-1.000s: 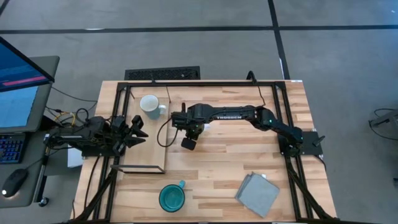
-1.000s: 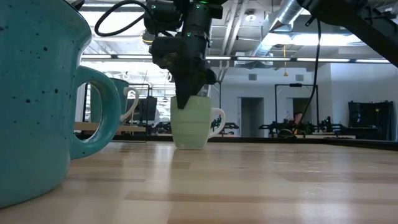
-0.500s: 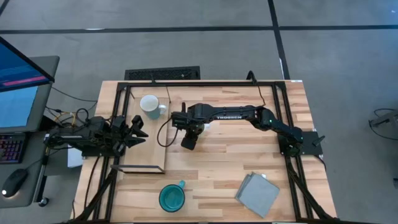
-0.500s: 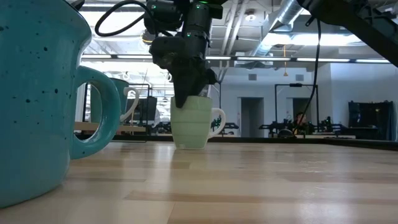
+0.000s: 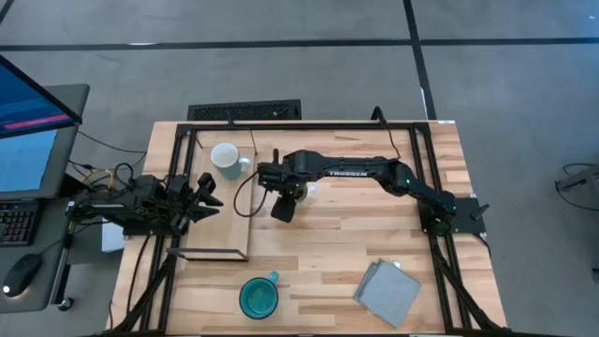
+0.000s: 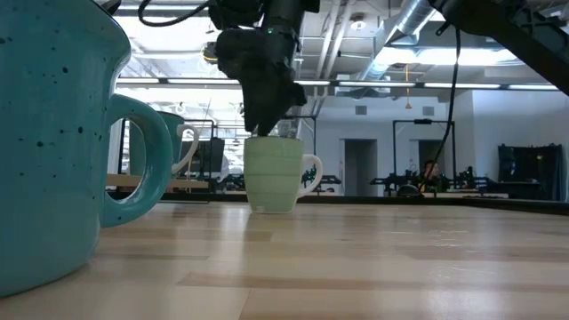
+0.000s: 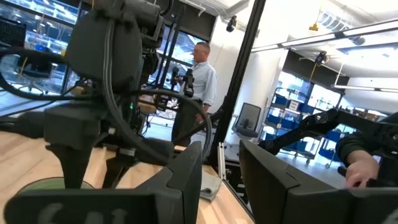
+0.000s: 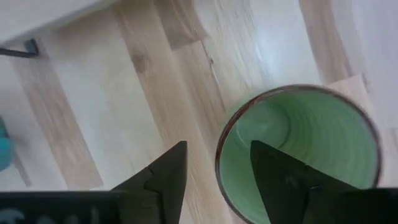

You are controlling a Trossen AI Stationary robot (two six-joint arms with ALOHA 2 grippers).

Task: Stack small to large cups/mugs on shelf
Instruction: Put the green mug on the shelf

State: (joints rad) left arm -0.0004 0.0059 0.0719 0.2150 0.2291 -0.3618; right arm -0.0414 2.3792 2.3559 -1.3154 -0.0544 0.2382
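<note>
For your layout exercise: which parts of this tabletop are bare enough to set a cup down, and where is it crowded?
Free: planks between the teal mug and grey cloth, and the shelf board's near half. Crowded: around the light-green mug under the right gripper, and near the white mug.

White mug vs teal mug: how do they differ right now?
The white mug stands on the light-wood shelf; the teal mug stands on the planked tabletop, near its front edge. The teal mug looks wider from above and is speckled; the white one looks plain. The teal mug's handle points toward the table's back, the white one's sideways. Both are upright, empty, and untouched by either tool.
</note>
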